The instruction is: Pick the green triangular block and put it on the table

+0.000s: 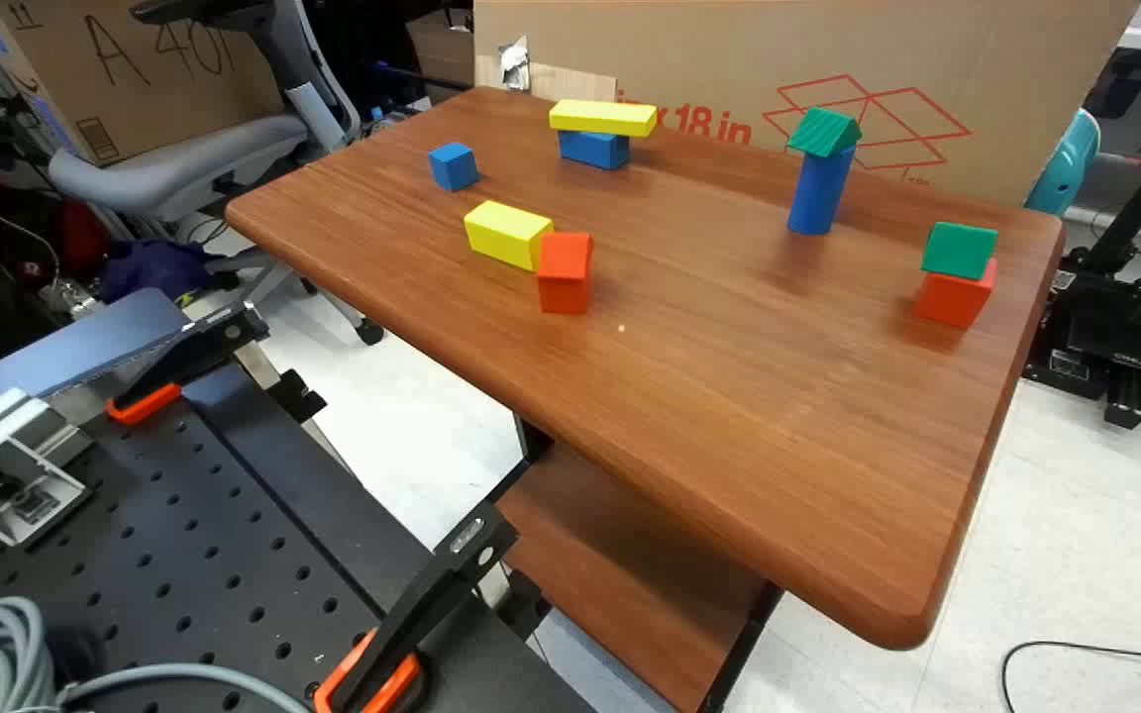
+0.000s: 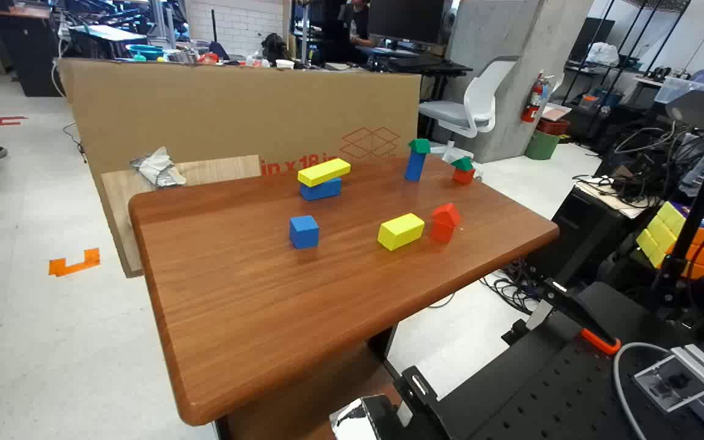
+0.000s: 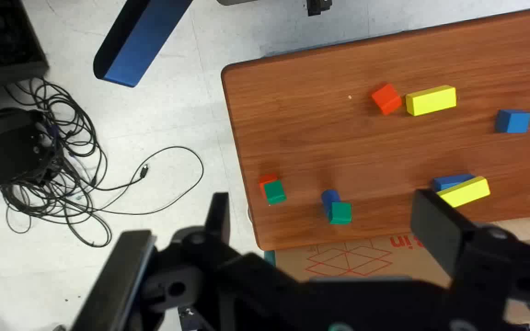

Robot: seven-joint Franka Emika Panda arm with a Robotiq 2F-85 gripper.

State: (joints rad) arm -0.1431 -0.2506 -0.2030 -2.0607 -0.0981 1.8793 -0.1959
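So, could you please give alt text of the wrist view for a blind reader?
A green triangular block tops a blue pillar on a brown table, framed by an open gripper. Nearby, another green block caps a red block. Yellow, blue and red blocks lie farther right.

my wrist view looks steeply down from well above part of the table [image 3: 292,105], past my gripper [image 3: 322,207] close by; both exterior views slant down from near the black bench [image 1: 224,555], facing the red-printed cardboard [image 1: 729,40], and share the whole table.
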